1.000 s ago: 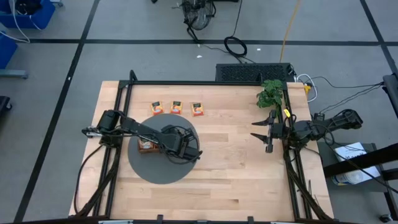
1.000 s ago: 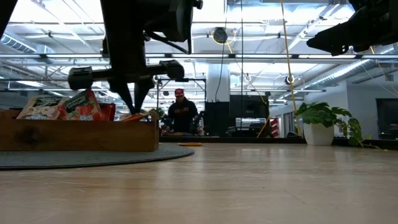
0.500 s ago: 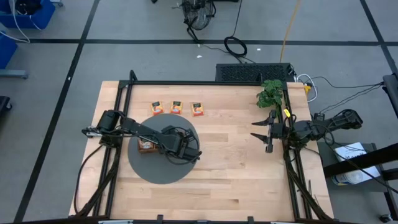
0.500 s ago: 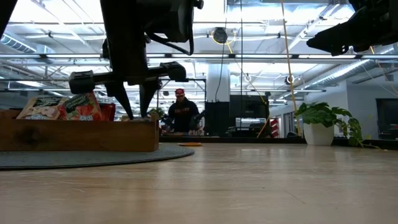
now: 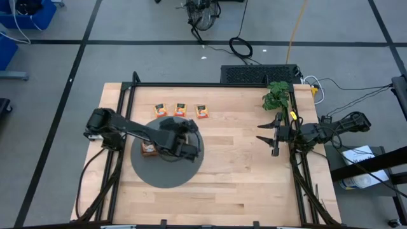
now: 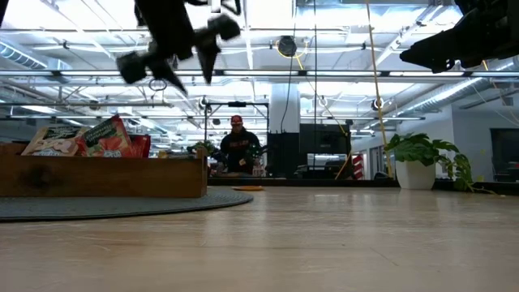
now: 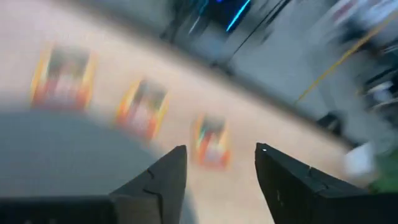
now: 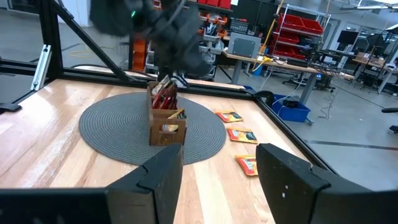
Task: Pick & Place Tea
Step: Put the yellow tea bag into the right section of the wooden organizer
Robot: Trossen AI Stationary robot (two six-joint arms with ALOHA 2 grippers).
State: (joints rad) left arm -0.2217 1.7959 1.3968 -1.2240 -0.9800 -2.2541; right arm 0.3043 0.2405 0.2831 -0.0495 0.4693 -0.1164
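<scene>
On my screens: left fingers (image 6: 188, 61) parted and empty, raised above the tray (image 6: 101, 176), which stands on the round grey mat (image 5: 166, 170) below them with red, white and orange packets (image 6: 85, 139) upright inside. Three orange tea packets (image 5: 180, 110) lie flat in a row on the bench (image 5: 241, 172), just beyond the mat's far edge and ahead of the left fingers in the wrist view. Right fingers (image 5: 270, 136) parted and empty, held well apart from the tray near the bench's right edge, just beside the plant (image 5: 276, 95).
</scene>
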